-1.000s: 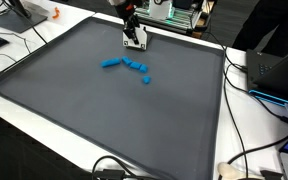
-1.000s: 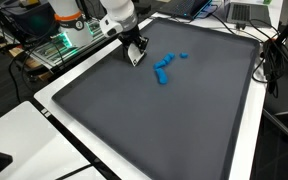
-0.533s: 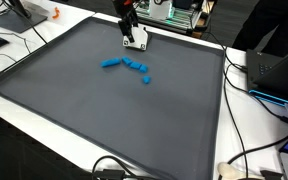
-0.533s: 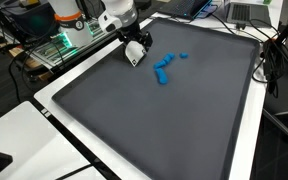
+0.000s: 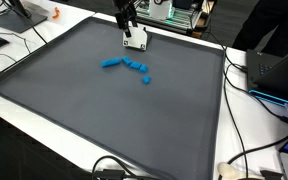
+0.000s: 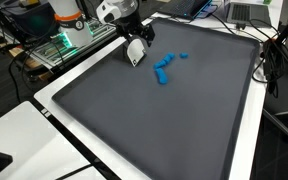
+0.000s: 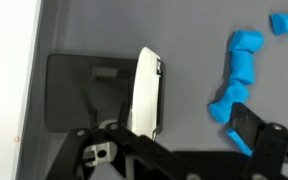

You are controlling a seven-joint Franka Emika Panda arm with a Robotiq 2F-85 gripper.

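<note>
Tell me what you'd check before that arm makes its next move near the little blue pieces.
1. Hold on the white flat plate: none. It stands edge-on between the fingers of the gripper, but no contact shows.
2. Plate's lower edge against the dark grey mat: it touches.
3. Gap between the plate and the small blue blocks: ok. They are apart, with the blocks to one side of it.
4. Blocks' position: ok. All lie on the mat in one loose cluster.
5. Stretch between plate and blocks: ok. Only bare mat shows there.
</note>
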